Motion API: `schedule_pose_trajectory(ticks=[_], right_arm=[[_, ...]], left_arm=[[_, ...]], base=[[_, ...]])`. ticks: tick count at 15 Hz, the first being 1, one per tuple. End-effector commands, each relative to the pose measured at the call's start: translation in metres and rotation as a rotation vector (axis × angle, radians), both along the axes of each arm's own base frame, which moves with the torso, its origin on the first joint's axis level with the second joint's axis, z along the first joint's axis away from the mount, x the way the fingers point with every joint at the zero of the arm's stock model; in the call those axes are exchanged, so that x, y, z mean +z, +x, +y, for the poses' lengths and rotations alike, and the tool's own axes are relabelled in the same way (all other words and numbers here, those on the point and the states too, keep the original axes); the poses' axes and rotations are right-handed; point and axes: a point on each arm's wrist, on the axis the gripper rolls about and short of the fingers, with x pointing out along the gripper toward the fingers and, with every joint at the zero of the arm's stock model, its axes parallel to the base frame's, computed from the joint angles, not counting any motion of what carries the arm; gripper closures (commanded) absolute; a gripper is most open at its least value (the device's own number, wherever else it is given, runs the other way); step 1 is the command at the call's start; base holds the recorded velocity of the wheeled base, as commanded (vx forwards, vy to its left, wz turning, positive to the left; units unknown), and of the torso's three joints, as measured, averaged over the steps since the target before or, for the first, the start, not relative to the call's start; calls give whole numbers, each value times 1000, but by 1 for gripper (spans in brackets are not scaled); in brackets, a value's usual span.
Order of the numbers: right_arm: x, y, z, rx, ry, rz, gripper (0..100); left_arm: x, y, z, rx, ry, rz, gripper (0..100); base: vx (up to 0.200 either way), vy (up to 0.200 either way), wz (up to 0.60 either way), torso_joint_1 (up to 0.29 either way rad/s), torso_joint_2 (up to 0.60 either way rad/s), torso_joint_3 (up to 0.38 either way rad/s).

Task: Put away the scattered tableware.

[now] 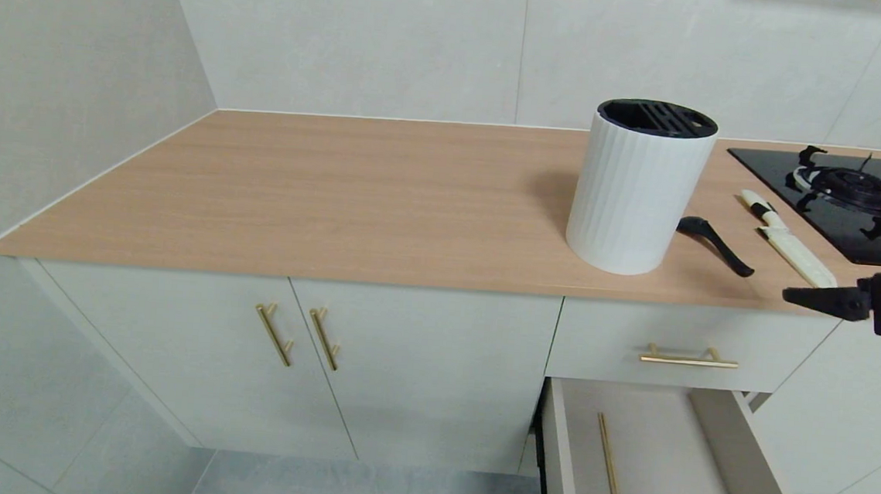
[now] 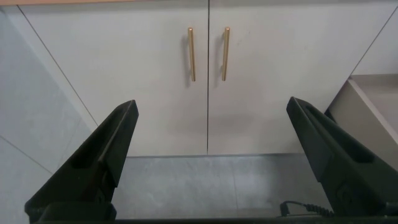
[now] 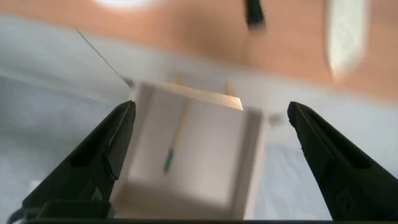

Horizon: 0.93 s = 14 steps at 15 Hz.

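Observation:
On the wooden counter point(image 1: 336, 193) a black-handled utensil point(image 1: 716, 244) lies just right of a white ribbed holder point(image 1: 638, 187) with a black slotted top. Further right lies a white knife point(image 1: 786, 239). Below the counter an open drawer point(image 1: 658, 464) holds a pair of wooden chopsticks with green ends point(image 1: 610, 464). My right gripper point(image 1: 801, 295) hovers at the counter's front edge, above the drawer, and stands open and empty point(image 3: 211, 109). In the right wrist view the drawer point(image 3: 205, 168), chopsticks point(image 3: 174, 140), black handle point(image 3: 253, 12) and knife point(image 3: 345, 34) show below it. My left gripper point(image 2: 211, 107) is open and empty, low before the cabinet doors.
A black gas stove point(image 1: 847, 194) fills the counter's right end. Two cabinet doors with gold handles point(image 1: 298, 336) are shut; a shut drawer point(image 1: 688, 360) sits above the open one. The counter's left and middle parts are bare wood, with tiled walls behind and at the left.

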Motion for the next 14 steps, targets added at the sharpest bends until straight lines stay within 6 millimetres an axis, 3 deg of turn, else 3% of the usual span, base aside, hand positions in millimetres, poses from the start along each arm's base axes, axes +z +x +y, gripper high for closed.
schedule_pose_trajectory(ticks=[1,4,7,9,14], right_arm=[[-17,61,-18,98,48,12,0],[-47,108,-29,139,0,-59,0],[-56,147,-38,134,-11,-107,0],[-64,159,-39,136,-8,-96,0],[-64,163,-40,141,-6,-103,0]], left_arm=[[0,0,0,0,0,2,0],[0,0,0,0,0,0,0],[0,0,0,0,0,2,0],[0,0,0,0,0,0,0],[0,0,0,0,0,0,0]], base=[[0,0,0,0,0,0],[0,0,0,0,0,0],[0,0,0,0,0,0],[0,0,0,0,0,0],[0,0,0,0,0,0]])
